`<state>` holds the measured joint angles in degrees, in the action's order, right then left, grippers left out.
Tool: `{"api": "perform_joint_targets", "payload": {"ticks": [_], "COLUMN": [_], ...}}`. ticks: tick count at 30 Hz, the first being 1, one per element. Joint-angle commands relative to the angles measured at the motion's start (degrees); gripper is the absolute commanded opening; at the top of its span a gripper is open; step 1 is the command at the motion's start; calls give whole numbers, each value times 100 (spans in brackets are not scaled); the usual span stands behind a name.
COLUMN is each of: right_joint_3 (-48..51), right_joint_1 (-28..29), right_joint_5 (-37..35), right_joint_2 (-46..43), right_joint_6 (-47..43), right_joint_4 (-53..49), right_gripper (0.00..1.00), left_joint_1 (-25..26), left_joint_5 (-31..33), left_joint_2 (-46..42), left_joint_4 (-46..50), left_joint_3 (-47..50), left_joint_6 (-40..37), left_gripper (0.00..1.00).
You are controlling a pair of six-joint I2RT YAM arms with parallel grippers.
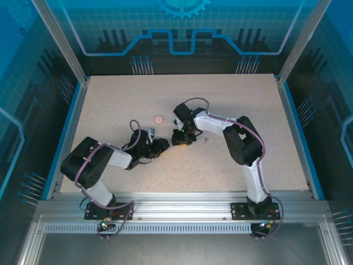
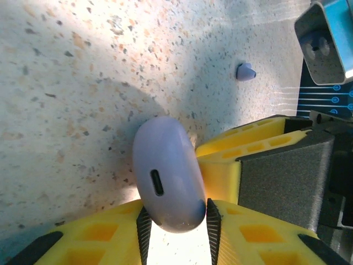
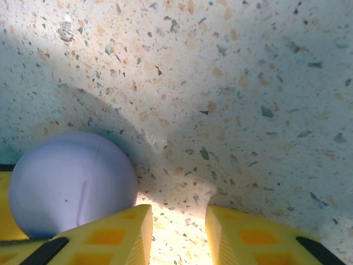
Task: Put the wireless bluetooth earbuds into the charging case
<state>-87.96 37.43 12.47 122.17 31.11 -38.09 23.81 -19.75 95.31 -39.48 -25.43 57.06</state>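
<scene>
While left end effector [image 2: 177,222] grips lavender case [image 2: 162,176] | right end effector [image 3: 177,221] unclenched, beside it | lavender earbud [image 2: 246,72] near

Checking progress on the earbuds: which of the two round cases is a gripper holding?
The lavender case, pinched between the fingers of the left gripper. The pink case lies free on the table, farther back, with no gripper touching it.

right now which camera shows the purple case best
The left wrist view: the purple case sits centred, port facing the camera, pinched in the left end effector. The right wrist view catches its rounded side at the lower left. In the top view it is too small to tell.
</scene>
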Motion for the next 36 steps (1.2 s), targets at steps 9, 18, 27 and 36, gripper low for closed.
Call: {"api": "perform_joint_targets", "payload": {"ticks": [9,18,27,36], "right_joint_3": [49,-293,-2115,-2839], "right_joint_1": [-17,-217,-255,-82], "right_joint_5": [-8,-78,205,416], "right_joint_2": [249,166,1078,1835], "right_joint_6": [12,127,-104,-423], "right_joint_4": [-76,-88,-799,-1230], "right_gripper": [33,33,33,33], "left_joint_1": [36,36,36,40], "left_joint_5": [316,281,278,283], "left_joint_2": [-8,41,-4,-111], "left_joint_4": [-165,-189,-157,-79], "left_joint_3": [108,98,111,124], "left_joint_6": [57,68,77,45], "left_gripper": [31,30,30,29]}}
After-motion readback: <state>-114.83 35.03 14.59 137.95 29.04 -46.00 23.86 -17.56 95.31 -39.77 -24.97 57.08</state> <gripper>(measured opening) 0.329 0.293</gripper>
